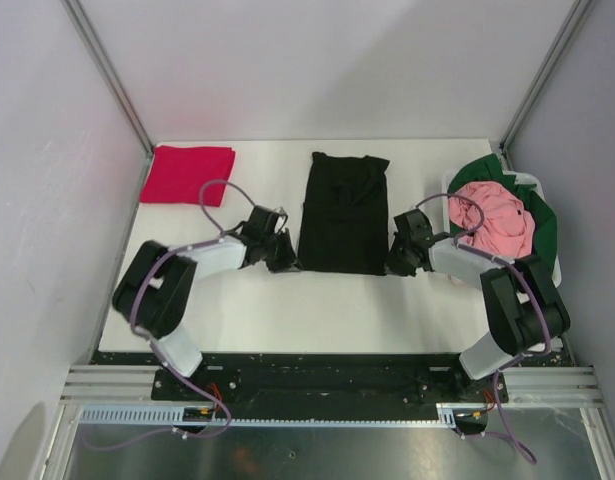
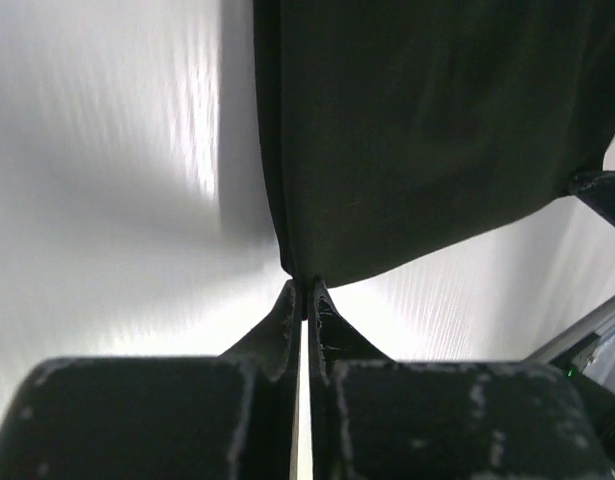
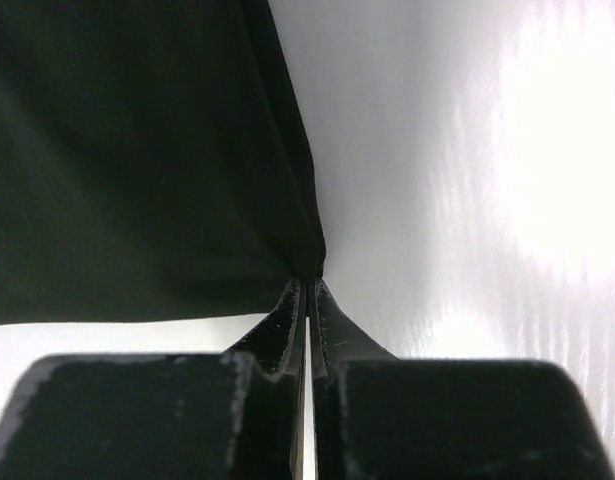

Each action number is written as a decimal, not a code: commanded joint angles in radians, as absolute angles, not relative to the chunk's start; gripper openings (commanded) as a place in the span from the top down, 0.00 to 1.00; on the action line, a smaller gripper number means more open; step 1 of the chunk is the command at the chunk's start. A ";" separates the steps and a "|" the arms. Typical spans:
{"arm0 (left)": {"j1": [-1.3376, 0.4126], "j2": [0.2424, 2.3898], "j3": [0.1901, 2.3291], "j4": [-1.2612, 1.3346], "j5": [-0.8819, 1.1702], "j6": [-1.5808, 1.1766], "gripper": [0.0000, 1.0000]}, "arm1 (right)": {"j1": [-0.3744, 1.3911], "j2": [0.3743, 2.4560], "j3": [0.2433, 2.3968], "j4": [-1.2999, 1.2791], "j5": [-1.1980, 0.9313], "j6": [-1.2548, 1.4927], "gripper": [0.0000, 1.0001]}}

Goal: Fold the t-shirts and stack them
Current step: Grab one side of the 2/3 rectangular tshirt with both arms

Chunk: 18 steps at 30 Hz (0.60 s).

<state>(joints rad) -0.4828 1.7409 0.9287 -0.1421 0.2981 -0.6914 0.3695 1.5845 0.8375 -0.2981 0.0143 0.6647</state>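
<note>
Two arms reach in from 6 o'clock over the white table point(image 1: 287, 310), each gripping a near corner of the black t-shirt point(image 1: 344, 210). The left end effector point(image 1: 284, 258) is pressed together on the hem corner at the garment's 7 o'clock. The right end effector point(image 1: 395, 262) pinches the corner at 5 o'clock. Both wrist views show the jaws closed, with cloth caught at the tips.

From either end effector the shirt stretches toward 12 o'clock, its long axis running near to far. Neither arm is nearer; they sit level at the hem. The shirt lies at the table's centre as a narrow rectangle, sleeves apparently tucked in, lightly wrinkled at the far end. The next fold likely carries the hem toward 12 o'clock.

Beyond, a crimson t-shirt point(image 1: 187, 174) lies folded at 10 o'clock. At 2 o'clock a pink t-shirt point(image 1: 492, 218) is heaped on a dark green t-shirt point(image 1: 542, 225) in a white basket point(image 1: 525, 179).
</note>
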 commanded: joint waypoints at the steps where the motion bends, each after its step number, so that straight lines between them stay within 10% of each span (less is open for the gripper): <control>1: -0.506 1.538 0.775 -0.155 0.277 -0.736 1.00 | 0.439 1.463 0.776 -0.384 0.013 0.688 1.00; 13: -0.602 1.142 0.430 -0.209 0.322 -0.838 0.98 | 0.749 1.221 0.598 -0.547 -0.009 0.911 0.97; 18: -0.617 1.057 0.476 -0.342 0.316 -0.754 0.60 | 0.779 1.121 0.622 -0.641 0.021 0.927 0.68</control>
<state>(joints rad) -0.6067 1.1301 0.4263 -0.2432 0.3099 -0.8043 0.7681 1.2129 0.5995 -0.5354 -0.0166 0.8829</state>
